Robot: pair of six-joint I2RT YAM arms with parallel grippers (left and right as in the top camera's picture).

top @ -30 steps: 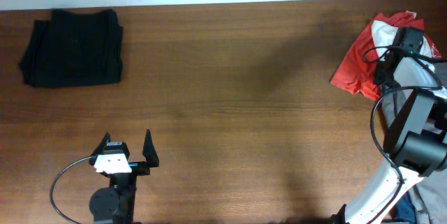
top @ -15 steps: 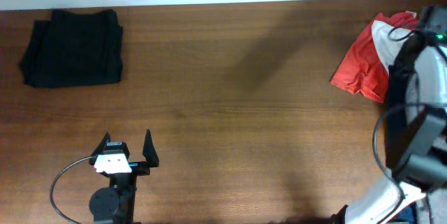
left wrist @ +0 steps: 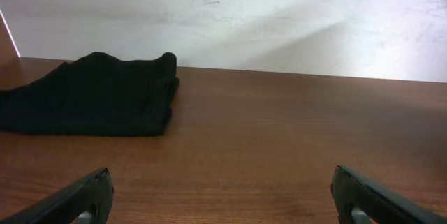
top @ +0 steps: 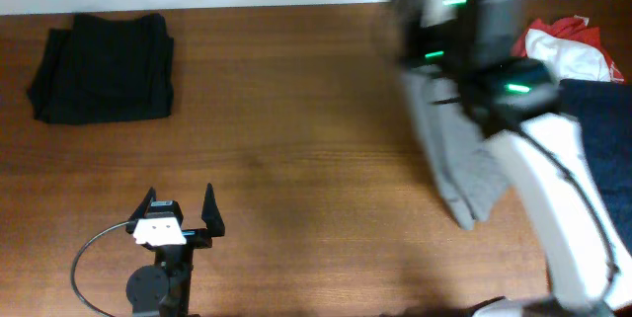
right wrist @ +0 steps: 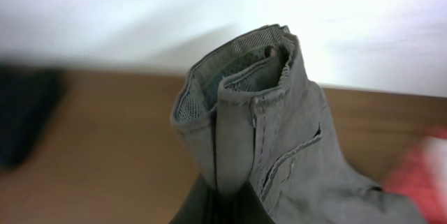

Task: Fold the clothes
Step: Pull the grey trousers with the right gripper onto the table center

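Right arm (top: 565, 228): comes in from the near-right corner of the table (top: 316, 139) and reaches up and across toward the far edge, right of centre. The wrist end is blurred in the overhead view, with green lights showing on it.

Right claw (right wrist: 220, 204): clamped on the grey shorts (right wrist: 258, 133). The wrist view shows the waistband bunched and standing up out of the pinch, with the fly seam and a pocket slit facing the camera. Only the finger bases show at the bottom edge, so I can't tell how deep the bite is. From overhead the shorts trail down from the wrist as a long grey strip, and the lower end lies right of centre, just beside the arm's white link.

Left arm: base at the near-left edge, wrist level, pointing at the far edge. A cable (top: 87, 258) loops beside its base.

Left claw (top: 179, 206): spread wide. In its wrist view the two tips sit at the bottom corners with only wood between them.

Black piece (top: 99, 68): folded flat at the far-left corner, well apart from both claws and ahead and to the left of the left one.

Red-and-white piece (top: 555, 45): crumpled at the far-right corner, partly hidden by the right arm.

Navy piece (top: 600, 119): at the right edge, just beside the red-and-white one on the near side. I can't tell if they touch.
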